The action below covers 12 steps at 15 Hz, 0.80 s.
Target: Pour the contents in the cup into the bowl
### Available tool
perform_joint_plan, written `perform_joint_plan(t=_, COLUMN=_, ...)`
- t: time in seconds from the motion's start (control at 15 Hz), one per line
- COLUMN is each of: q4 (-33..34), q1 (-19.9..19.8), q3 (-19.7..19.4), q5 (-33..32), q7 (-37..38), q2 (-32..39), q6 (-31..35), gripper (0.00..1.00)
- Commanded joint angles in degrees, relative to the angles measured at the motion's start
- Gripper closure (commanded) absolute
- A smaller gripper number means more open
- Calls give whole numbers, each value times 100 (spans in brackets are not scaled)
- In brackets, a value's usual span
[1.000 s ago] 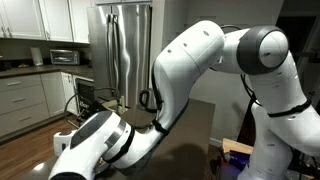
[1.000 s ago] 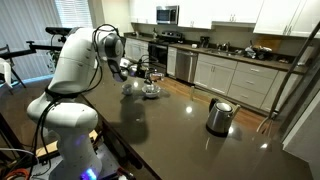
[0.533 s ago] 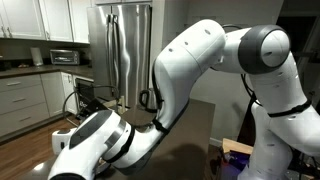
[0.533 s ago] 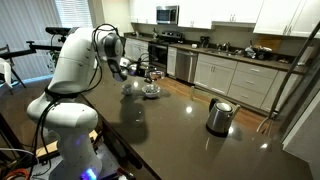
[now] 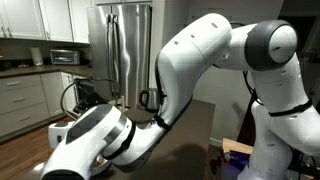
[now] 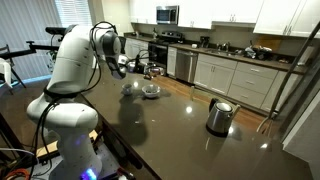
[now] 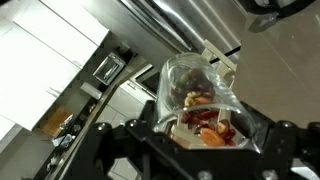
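In the wrist view my gripper (image 7: 203,130) is shut on the cup (image 7: 198,80), a small clear glass tumbler lying tilted in the jaws. The contents (image 7: 200,118), brown and reddish nut-like bits, sit along its lower side. In an exterior view the gripper (image 6: 141,68) holds the cup (image 6: 153,70) well above the dark table, over and behind the bowl (image 6: 150,91). Whether the bowl holds a spoon is too small to tell. In an exterior view my own arm (image 5: 190,70) fills the frame and hides cup and part of the bowl.
A shiny steel kettle (image 6: 219,116) stands on the dark table (image 6: 170,135) toward the far right. Kitchen counters, a stove and a steel fridge (image 5: 125,50) line the walls behind. The robot base (image 6: 90,168) stands at the table's left end.
The arm has shifted slightly and the wrist has turned a little, with the cup still in the gripper above the bowl. Kettle and bowl have not moved.
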Motion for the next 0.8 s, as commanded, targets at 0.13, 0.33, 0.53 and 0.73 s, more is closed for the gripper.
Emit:
perform_joint_plan(t=0.13, q4=-261, q1=38, q3=57, q5=-292, q7=158, q2=-346, q6=-213, gripper=45)
perform_joint_plan(t=0.33, q4=-271, q1=52, q3=70, q5=-455, q7=218, q2=-328, q6=-246, gripper=45)
perform_joint_plan(t=0.53, q4=-317, q1=73, q3=69, q5=-668, q7=353, q2=-303, q6=-321, gripper=45)
perform_joint_plan(t=0.73, q4=-400, q1=67, q3=94, q5=-830, q7=481, q2=-308, q6=-412, gripper=45)
